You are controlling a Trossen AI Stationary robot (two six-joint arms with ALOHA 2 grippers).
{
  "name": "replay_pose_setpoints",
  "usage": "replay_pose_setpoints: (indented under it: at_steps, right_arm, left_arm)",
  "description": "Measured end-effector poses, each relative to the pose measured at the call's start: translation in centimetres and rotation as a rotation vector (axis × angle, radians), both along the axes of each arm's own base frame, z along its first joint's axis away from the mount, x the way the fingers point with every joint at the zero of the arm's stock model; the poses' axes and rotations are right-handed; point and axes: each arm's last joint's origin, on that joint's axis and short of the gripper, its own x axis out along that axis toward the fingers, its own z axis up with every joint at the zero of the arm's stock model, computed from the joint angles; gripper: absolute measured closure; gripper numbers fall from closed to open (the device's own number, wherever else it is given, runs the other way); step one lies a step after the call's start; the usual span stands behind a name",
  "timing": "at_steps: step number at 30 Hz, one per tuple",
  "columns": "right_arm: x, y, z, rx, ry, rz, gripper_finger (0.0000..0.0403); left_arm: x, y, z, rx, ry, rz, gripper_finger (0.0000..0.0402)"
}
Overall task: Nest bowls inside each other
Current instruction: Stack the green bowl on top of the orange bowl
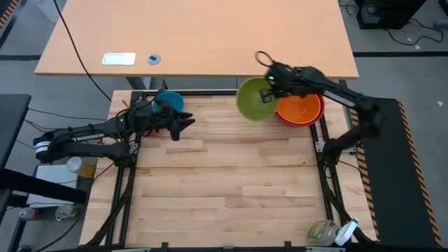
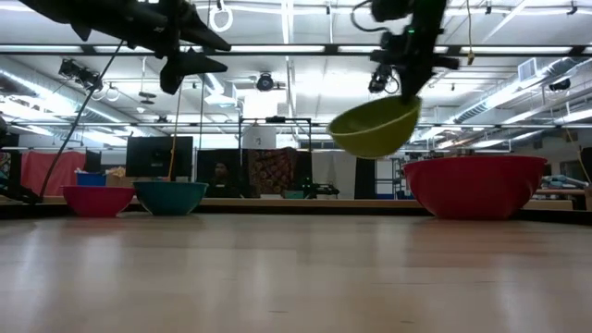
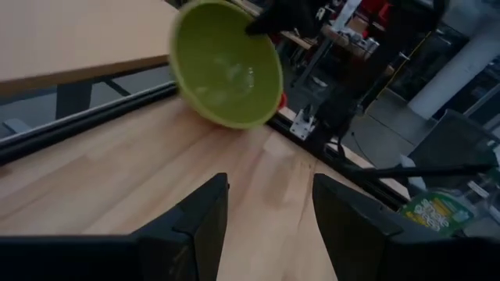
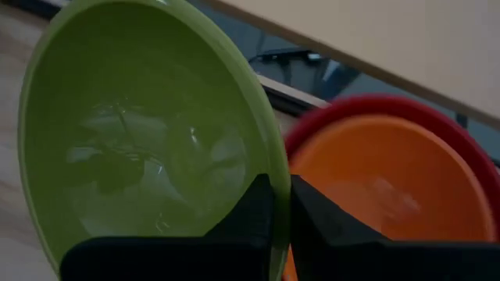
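My right gripper (image 1: 268, 93) is shut on the lime green bowl (image 1: 254, 99), which hangs tilted in the air just left of the red bowl (image 2: 476, 185). The orange bowl (image 1: 301, 108) sits nested inside the red one at the table's far right. At the far left, the blue bowl (image 1: 170, 101) and the pink bowl (image 2: 97, 199) stand on their bases side by side. Just in front of them my left gripper (image 1: 183, 124) hovers open above the table, with nothing between its fingers (image 3: 203, 215). My right gripper pinches the green bowl's rim (image 4: 269, 168), one finger inside the bowl and one outside. The fingers come slanting down from above. The bowl is lifted clear of the table (image 2: 375, 128) and hangs tilted below them, its opening turned toward the table's left.
A light wooden desk (image 1: 196, 35) stands beyond the table's far edge. A spray bottle (image 1: 329, 232) lies off the near right corner, and a small bottle (image 1: 73, 166) sits off the left edge. The table's middle and near half (image 1: 224, 175) show bare wood.
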Motion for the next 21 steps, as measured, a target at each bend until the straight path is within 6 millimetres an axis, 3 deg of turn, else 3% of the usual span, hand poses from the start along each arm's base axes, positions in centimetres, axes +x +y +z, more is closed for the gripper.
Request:
replay_pose_setpoints:
  at_steps: [11, 21]
  right_arm:
    - [-9.7, 2.5, -2.7, -0.080, -0.108, -0.307, 0.0372]
    - [-15.0, 2.7, -7.4, -0.131, -0.243, -0.585, 0.0371]
  left_arm:
    - [1.0, 0.9, -0.9, -0.067, 0.024, 0.038, 0.0212]
    - [1.2, 0.8, -0.3, -0.061, -0.044, -0.004, 0.0212]
